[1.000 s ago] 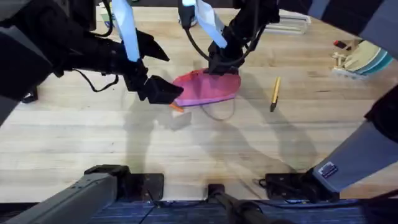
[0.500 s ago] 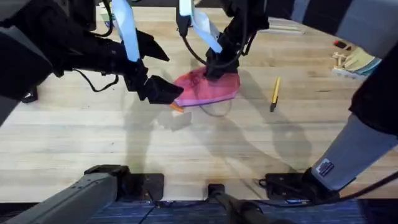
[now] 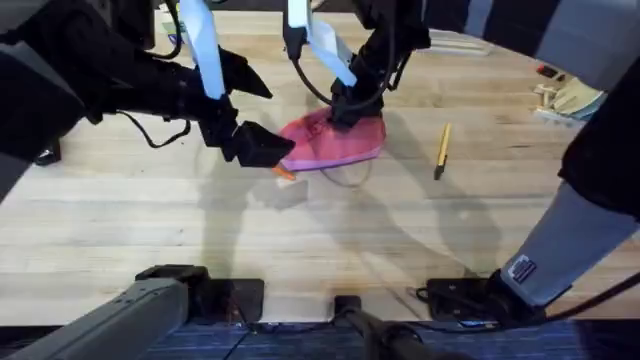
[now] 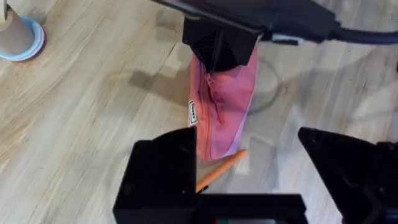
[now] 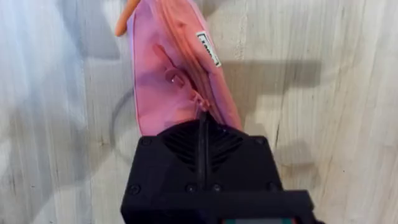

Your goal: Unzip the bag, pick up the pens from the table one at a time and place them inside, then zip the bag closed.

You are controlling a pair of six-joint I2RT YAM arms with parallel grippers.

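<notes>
- Black right gripper [image 5: 202, 127] has its jaws pressed together at the far end of the pink bag [image 3: 335, 143], seemingly pinching the zipper pull there; the zipper line runs from those jaws along the bag's top.
- Black left gripper [image 4: 249, 162] hangs above the bag's near end with its jaws wide apart and nothing between them; the bag's tip and the orange pen [image 4: 221, 169] lie in the gap below.
- A small white label [image 5: 208, 48] is sewn beside the zipper, with print too small to read.
- The bag lies on the pale wooden desk [image 3: 300, 230] near the middle, the orange pen lying just beside its left end.
- The yellow pen [image 3: 442, 148] with a dark tip lies apart on the desk, to the bag's right.
- Compared with a second ago, the right arm has lowered slightly over the bag; the bag and both pens lie where they were.
</notes>
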